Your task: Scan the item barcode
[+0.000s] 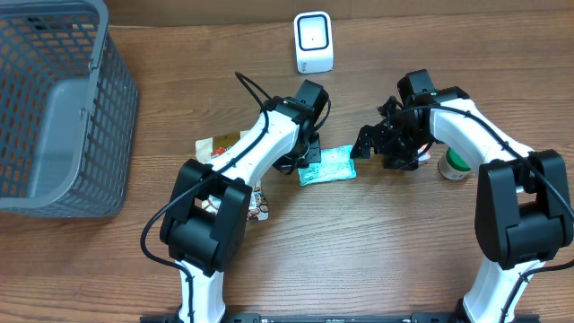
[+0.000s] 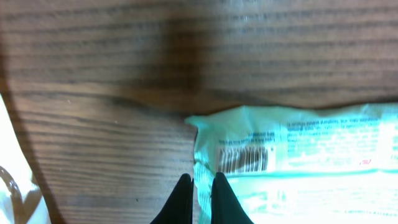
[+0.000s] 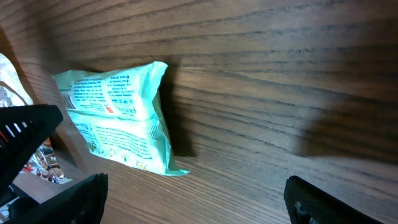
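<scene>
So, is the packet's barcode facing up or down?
Up: the barcode on the teal packet shows plainly in the left wrist view.

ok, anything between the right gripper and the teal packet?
Nothing. Only bare table lies between the open right gripper and the teal packet. The overhead view shows the short gap, and the right wrist view shows the same wood.

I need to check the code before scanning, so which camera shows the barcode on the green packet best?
Left wrist: the barcode faces it, close and large. Overhead shows the packet small, bars unreadable. Right wrist shows printed text, and the barcode only small at the packet's left edge.
</scene>
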